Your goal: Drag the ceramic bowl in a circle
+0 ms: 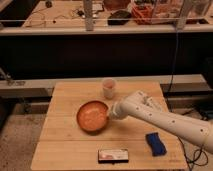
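The ceramic bowl (92, 115) is wide, shallow and orange-red inside with a darker brown rim. It sits on the wooden table (65, 140) a little left of the middle. My gripper (110, 112) reaches in from the lower right on a white arm (165, 120) and sits at the bowl's right rim, touching or just over it. A small pale pink translucent cup (108, 88) stands upright just behind the bowl and the gripper.
A blue object (155, 143) lies at the table's front right. A flat dark packet with a pale label (113, 156) lies at the front edge. Behind the table runs a low shelf, and a cluttered workbench (75, 12) stands further back.
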### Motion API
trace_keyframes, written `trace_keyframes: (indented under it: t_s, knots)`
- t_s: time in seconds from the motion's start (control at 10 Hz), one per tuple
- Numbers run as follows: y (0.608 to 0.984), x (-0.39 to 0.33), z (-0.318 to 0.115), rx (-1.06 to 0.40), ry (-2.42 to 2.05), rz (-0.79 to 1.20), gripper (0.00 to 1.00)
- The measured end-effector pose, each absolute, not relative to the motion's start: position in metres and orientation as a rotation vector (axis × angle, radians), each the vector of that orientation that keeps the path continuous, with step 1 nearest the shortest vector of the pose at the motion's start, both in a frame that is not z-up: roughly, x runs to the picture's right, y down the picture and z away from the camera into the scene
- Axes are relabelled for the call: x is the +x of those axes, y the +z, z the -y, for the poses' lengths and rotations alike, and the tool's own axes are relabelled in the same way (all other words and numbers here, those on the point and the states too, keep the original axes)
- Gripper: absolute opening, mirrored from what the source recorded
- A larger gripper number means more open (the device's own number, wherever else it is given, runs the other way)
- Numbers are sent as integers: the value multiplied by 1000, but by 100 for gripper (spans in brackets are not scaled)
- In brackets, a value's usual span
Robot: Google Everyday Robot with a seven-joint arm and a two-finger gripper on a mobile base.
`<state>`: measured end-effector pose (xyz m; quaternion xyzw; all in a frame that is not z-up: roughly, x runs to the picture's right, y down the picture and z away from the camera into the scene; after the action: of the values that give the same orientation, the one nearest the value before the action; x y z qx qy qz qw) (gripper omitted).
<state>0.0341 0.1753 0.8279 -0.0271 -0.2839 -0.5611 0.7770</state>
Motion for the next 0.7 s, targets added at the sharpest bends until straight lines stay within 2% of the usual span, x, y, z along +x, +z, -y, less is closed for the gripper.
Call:
trace_keyframes:
  t_s: [0.2,0.7]
  knots:
    - [816,20,-187,-51,-1270,625,0]
    - [821,-74,-195,-36,-1446,696,0]
